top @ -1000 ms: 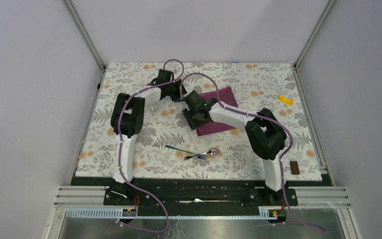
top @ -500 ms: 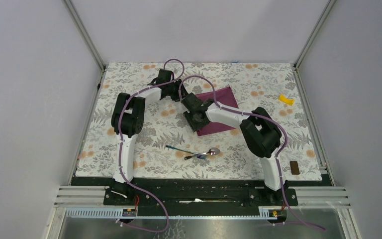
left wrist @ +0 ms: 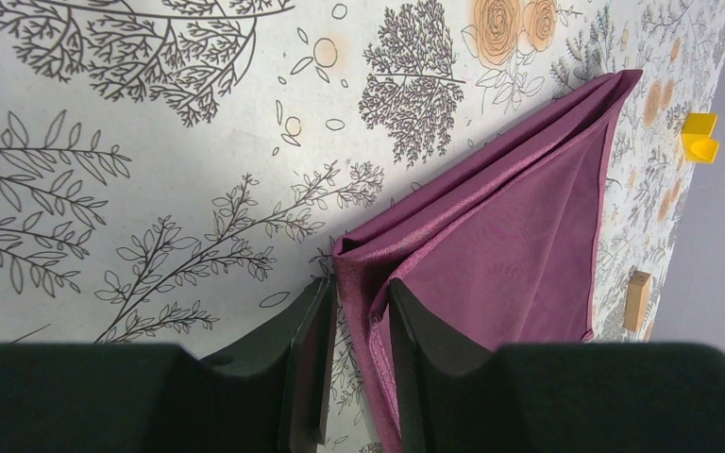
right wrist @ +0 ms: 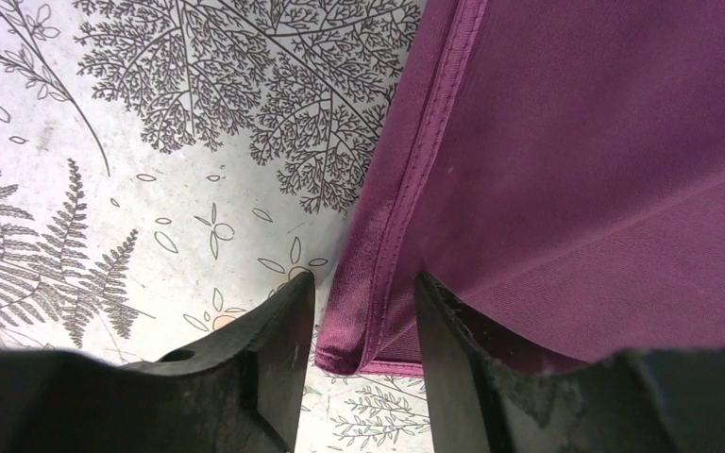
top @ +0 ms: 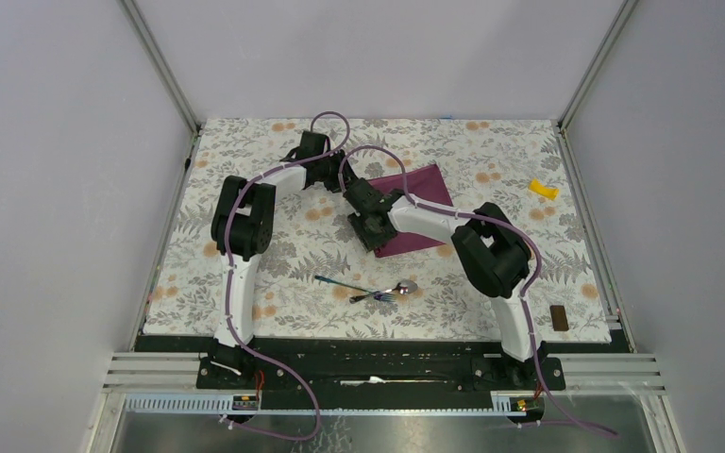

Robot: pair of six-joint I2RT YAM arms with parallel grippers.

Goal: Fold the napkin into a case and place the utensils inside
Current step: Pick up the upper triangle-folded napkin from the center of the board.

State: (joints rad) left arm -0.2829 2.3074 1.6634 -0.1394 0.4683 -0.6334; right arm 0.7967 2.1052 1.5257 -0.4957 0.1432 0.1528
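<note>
The dark purple napkin [top: 422,201] lies folded flat on the floral tablecloth, mid-table toward the back. My left gripper [top: 338,177] is at its far left corner; in the left wrist view this gripper [left wrist: 359,297] is partly open astride a bunched fold of the napkin [left wrist: 519,236]. My right gripper [top: 370,230] is at the near left corner. In the right wrist view it [right wrist: 363,293] stands open, fingers astride the hemmed corner of the napkin [right wrist: 604,142]. The spoon [top: 404,286] and the bluish-handled utensil [top: 338,280] lie together nearer the arms.
A small yellow piece [top: 543,189] lies at the far right and shows in the left wrist view as the yellow piece [left wrist: 699,138]. A brown block [top: 558,317] sits near the right front edge. Grey walls enclose the table on three sides.
The right arm has come down a little, bringing its gripper closer over the napkin's near left corner. The left arm, napkin and utensils have stayed put.
</note>
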